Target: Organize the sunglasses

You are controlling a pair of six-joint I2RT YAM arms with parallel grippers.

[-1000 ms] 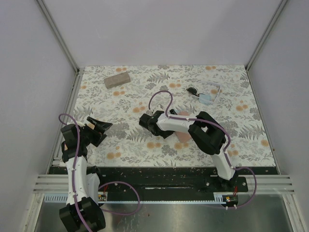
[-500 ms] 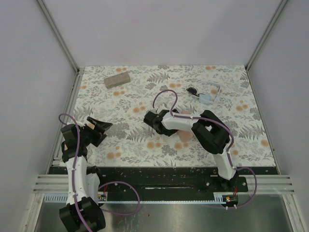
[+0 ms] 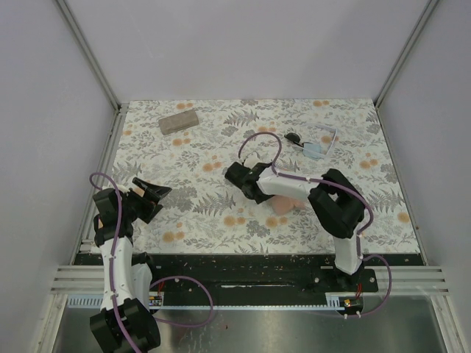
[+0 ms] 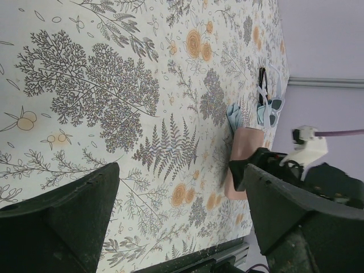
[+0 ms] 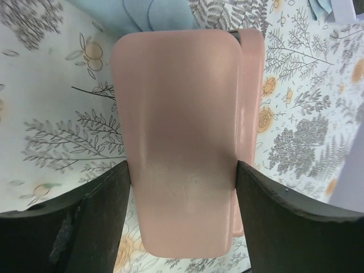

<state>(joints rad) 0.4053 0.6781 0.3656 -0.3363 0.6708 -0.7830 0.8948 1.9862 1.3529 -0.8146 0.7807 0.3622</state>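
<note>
**A:** Start nearest the bases. What is the left gripper doing?

**B:** The left gripper (image 4: 181, 169) hangs at the near left over the floral-printed tablecloth (image 3: 199, 158). Its fingers are spread wide with nothing between them.

**A:** And the other one?

**B:** The right gripper (image 5: 182, 165) is out over the middle of the table, with its white forearm reaching leftward. It is closed on the pink case, its fingers spread less wide than the left one's. In the right wrist view the smooth oblong pink case (image 5: 179, 102) fills the whole gap between them. Each finger lines up with a long side of the case.

**A:** How does the case lie?

**B:** Held just above the tablecloth, with a narrower pink strip along its right side in the wrist view. A small light blue cloth (image 5: 145, 11) lies at its far end.

**A:** Where are the sunglasses?

**B:** Both pairs are farther back on the right, well apart from either gripper. The black-framed sunglasses with dark lenses (image 3: 294, 137) rest on the tablecloth. The thin white-framed sunglasses (image 3: 328, 135) are just to their right. A second light blue cloth (image 3: 316, 151) lies just on the near side of them.

**A:** Anything at the far left?

**B:** An oblong tan case (image 3: 179, 120) lies at an angle near the back left, well apart from everything else.
</note>
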